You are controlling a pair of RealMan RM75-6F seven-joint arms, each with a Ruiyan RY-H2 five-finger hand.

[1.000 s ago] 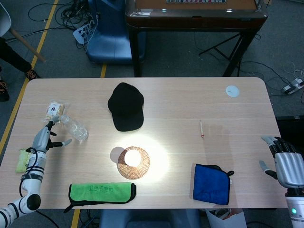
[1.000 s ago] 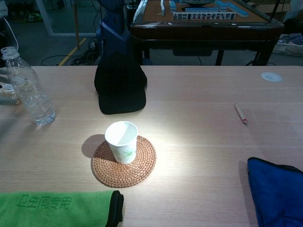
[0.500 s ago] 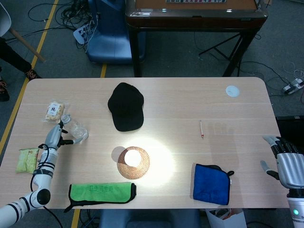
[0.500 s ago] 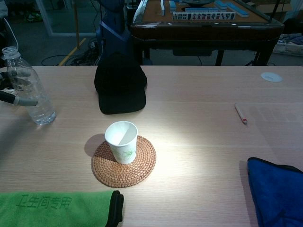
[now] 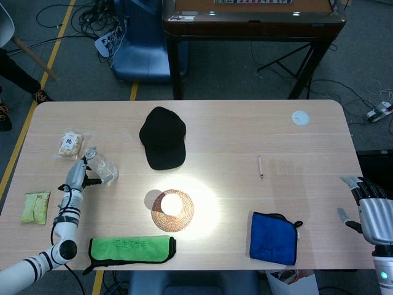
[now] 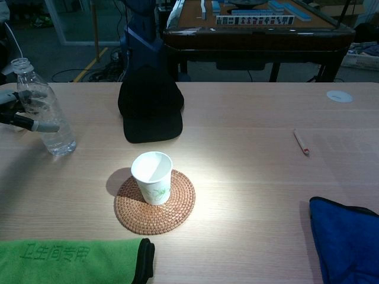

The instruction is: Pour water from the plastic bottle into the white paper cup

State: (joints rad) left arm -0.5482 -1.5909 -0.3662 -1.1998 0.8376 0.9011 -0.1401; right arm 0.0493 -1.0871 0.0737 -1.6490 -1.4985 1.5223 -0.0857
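Observation:
The clear plastic bottle (image 6: 48, 116) stands upright with no cap near the table's left edge, also seen as the bottle (image 5: 104, 166) from the head. My left hand (image 6: 16, 110) reaches in from the left and grips it. The thumb (image 6: 42, 126) crosses its front, and the other fingers show through the plastic. The left hand (image 5: 77, 175) sits just left of the bottle. The white paper cup (image 6: 152, 176) stands on a round woven coaster (image 6: 177, 213), well right of the bottle. My right hand (image 5: 371, 212) hangs open off the table's right edge, holding nothing.
A black cap (image 5: 163, 138) lies behind the cup. A green cloth (image 5: 129, 246) lies at the front left and a blue cloth (image 5: 273, 236) at the front right. A pen (image 5: 260, 167), a white disc (image 5: 299, 117) and snack packets (image 5: 72, 142) are also on the table.
My left hand has moved right, from beside the bottle to around it. The bottle has shifted slightly right. The right hand has stayed in place.

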